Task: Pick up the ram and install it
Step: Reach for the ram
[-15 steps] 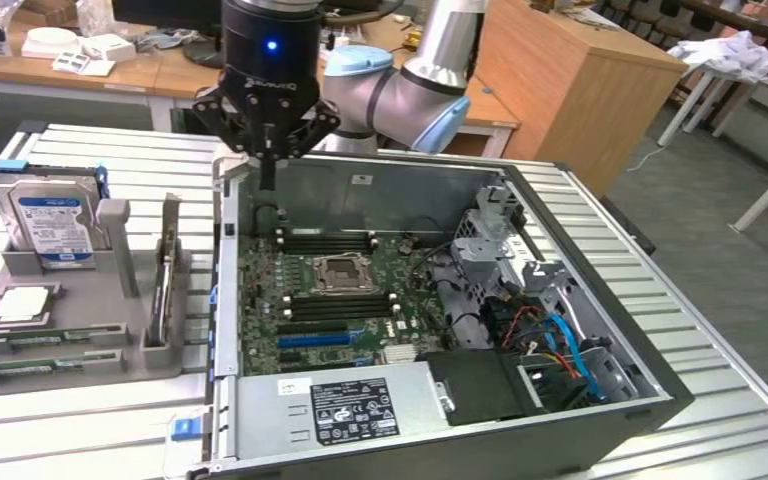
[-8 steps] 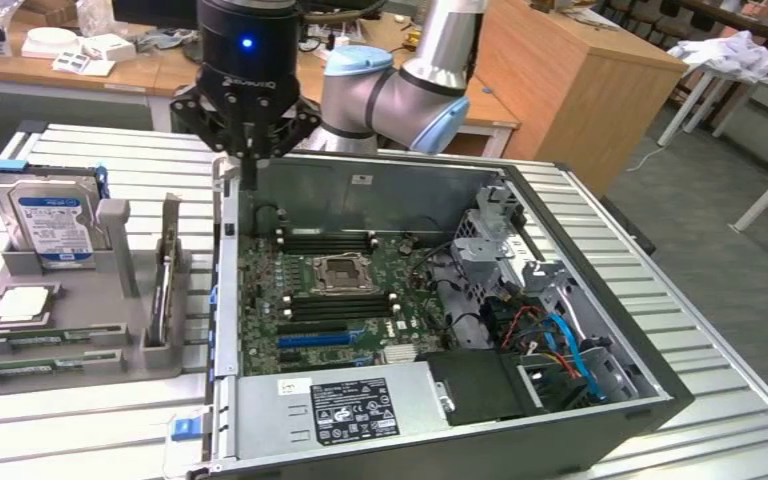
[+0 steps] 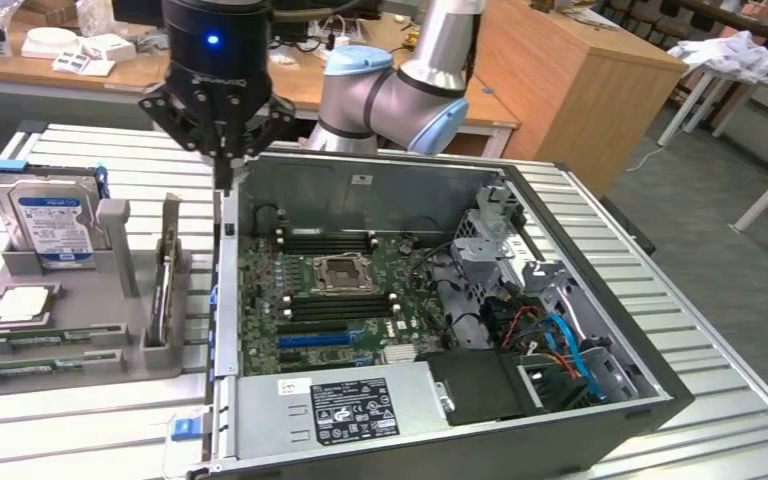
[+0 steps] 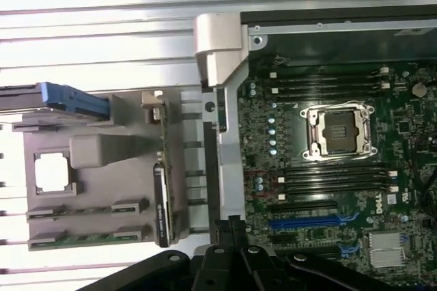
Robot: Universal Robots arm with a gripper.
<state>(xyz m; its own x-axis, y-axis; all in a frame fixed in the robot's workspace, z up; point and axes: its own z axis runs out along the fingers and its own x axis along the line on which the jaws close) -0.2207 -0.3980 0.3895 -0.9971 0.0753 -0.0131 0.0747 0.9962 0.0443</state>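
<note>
- The claw [image 3: 224, 180] [image 4: 232, 228] hangs over the wall of the open computer case [image 3: 598, 400] that faces the holder, its fingers pressed together.
- The ram [image 3: 40, 340] [image 4: 85, 210] stands on its long edge in a slot of the grey holder [image 3: 91, 350] [image 4: 102, 182] – well apart from the claw, on the exterior view's left of it and nearer that camera.
- A second green stick [image 3: 21, 367] [image 4: 89, 238] stands in the next slot, further from the claw.
- A hard drive [image 3: 51, 215] [image 4: 72, 100] with blue rails stands upright in the holder, beside the claw on the exterior view's left.
- A loose processor [image 3: 24, 303] [image 4: 51, 171] sits in the holder between the drive and the ram.
- On the claw's other side the motherboard [image 3: 344, 290] [image 4: 328, 168] shows inside the case – an open processor socket [image 3: 344, 268] [image 4: 339, 130] flanked by black memory slots [image 3: 331, 240] [image 4: 328, 86].
- Case and holder rest on the slatted metal table [image 3: 704, 300] [image 4: 102, 18].
</note>
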